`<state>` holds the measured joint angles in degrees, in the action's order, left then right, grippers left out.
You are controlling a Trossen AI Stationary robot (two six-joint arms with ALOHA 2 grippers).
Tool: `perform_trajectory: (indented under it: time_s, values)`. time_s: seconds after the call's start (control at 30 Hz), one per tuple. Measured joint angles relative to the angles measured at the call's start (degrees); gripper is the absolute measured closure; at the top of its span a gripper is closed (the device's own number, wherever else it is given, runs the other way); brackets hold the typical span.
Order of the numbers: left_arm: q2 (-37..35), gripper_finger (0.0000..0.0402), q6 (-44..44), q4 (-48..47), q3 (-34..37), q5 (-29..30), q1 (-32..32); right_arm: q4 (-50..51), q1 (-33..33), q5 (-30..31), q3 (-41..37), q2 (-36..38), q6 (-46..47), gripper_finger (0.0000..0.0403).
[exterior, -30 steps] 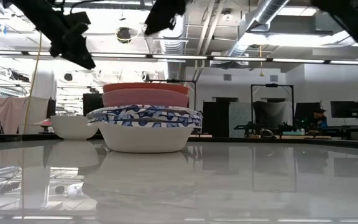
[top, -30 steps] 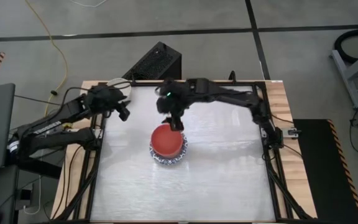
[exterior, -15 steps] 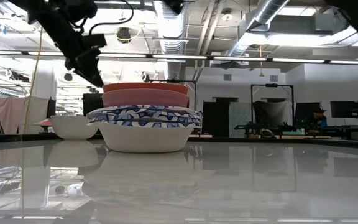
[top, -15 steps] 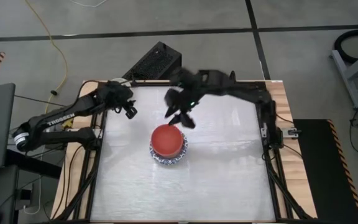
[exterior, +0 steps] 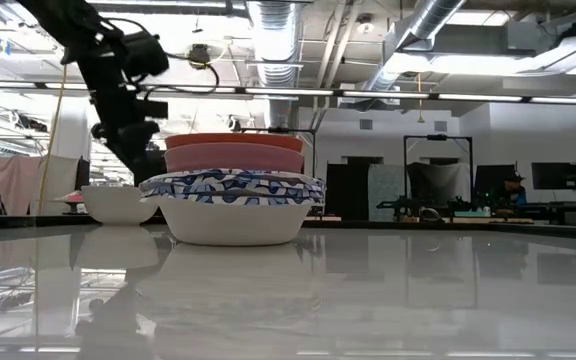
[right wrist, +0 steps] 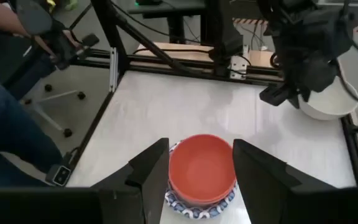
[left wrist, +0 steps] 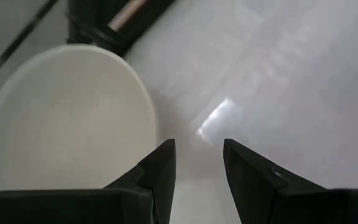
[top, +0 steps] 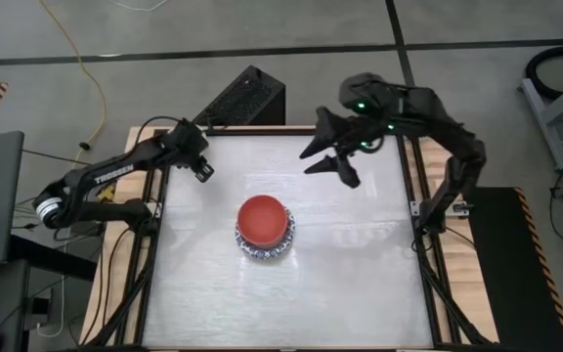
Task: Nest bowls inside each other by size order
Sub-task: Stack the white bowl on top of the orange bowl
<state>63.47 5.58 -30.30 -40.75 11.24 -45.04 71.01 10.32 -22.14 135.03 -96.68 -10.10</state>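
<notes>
1. Bowl stack point(top: 264, 228) mid bench point(top: 360, 284), red bowl point(right wrist: 202, 167) on top.
2. White bowl point(left wrist: 67, 121) at bench's far left corner.
3. Left end effector point(left wrist: 197, 163) spread, empty, just beside white bowl.
4. Right end effector point(top: 332, 166) spread, empty, raised, well apart from stack.

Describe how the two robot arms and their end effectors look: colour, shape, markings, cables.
Both arms are dark, jointed and slender. The left arm carries white lettering along its forearm and a pale band near its base; the right arm shows small green lights near its wrist. Black cables trail beside the left arm's base. The left end effector and right end effector each have two dark, angular, tapering fingers.
</notes>
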Motion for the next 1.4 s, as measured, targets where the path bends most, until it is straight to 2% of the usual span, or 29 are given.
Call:
perform_trajectory:
  time_s: [0.13,0.33,0.53,0.67,0.77,0.83,0.9,0.93,1.0,1.07,1.2,1.4]
  values:
    - [3.6,0.0276,1.3,-0.7,0.0,0.1,-0.1,1.0,-0.1,1.1,0.0,2.1,1.5,0.0205]
    - [9.0,0.0276,4.7,2.2,0.0,4.8,-0.2,2.5,0.0,1.5,0.0,3.0,2.6,0.0205]
    - [14.6,0.0277,5.0,1.2,0.0,4.6,-1.1,4.3,-0.7,1.4,-0.7,1.9,4.4,0.0205]
    - [17.4,0.0308,7.1,1.1,0.0,3.7,-1.3,4.9,-0.8,1.4,-1.4,1.7,4.8,0.0205]
    - [17.6,0.036,6.8,0.1,-0.2,-1.7,-1.3,4.8,-1.2,1.4,-1.4,1.7,5.6,0.0205]
    - [16.3,0.0388,5.3,-1.6,-1.2,-8.1,-0.6,4.6,-1.2,1.4,-1.4,1.7,5.6,0.0205]
    - [14.5,0.0396,4.8,-2.7,-3.2,-15.1,0.2,4.1,-1.2,1.3,-1.4,1.8,5.9,0.0205]
    - [13.4,0.0393,4.8,-3.9,-4.6,-17.7,0.6,3.7,-1.2,1.3,-1.4,1.8,6.3,0.0205]
    - [11.3,0.0381,6.3,-6.7,-8.0,-19.1,1.7,3.4,-1.2,1.2,-1.4,1.8,7.1,0.0205]
    - [9.2,0.0365,11.0,-9.2,-12.0,-16.9,2.7,3.4,-1.2,1.2,-1.4,1.8,7.1,0.0205]
    - [6.4,0.0321,19.3,-11.7,-18.7,-7.5,3.4,3.4,-1.2,1.2,-1.4,1.7,6.8,0.0205]
    - [9.1,0.0244,24.4,-17.7,-21.7,-9.4,-0.3,3.7,-1.0,1.2,-1.4,1.7,7.0,0.0205]
